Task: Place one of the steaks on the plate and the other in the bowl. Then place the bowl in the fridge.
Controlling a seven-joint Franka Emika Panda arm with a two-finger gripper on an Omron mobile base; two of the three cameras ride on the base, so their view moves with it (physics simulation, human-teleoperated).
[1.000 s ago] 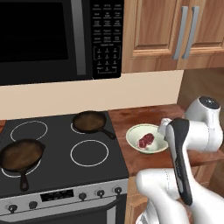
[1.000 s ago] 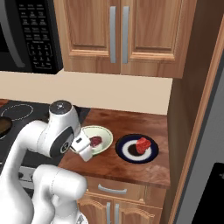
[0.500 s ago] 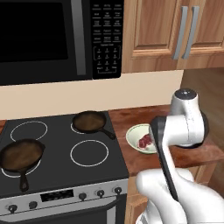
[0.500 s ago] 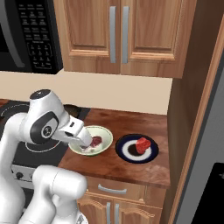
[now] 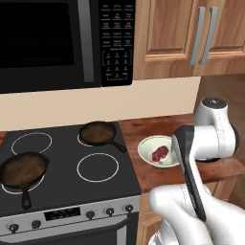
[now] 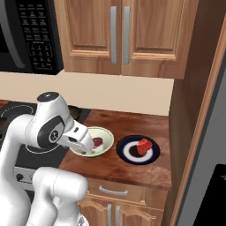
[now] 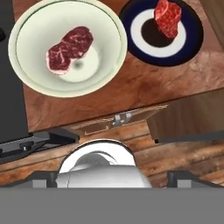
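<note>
Where it rests, marbled red steak [image 7: 70, 49] sits in pale bowl [image 7: 26, 65].

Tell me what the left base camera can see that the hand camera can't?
The left base view alone has two skillets on the stove, plus the microwave. The hand view alone has the plate holding a steak. Both show the bowl with the other steak inside, on the wooden counter.
</note>
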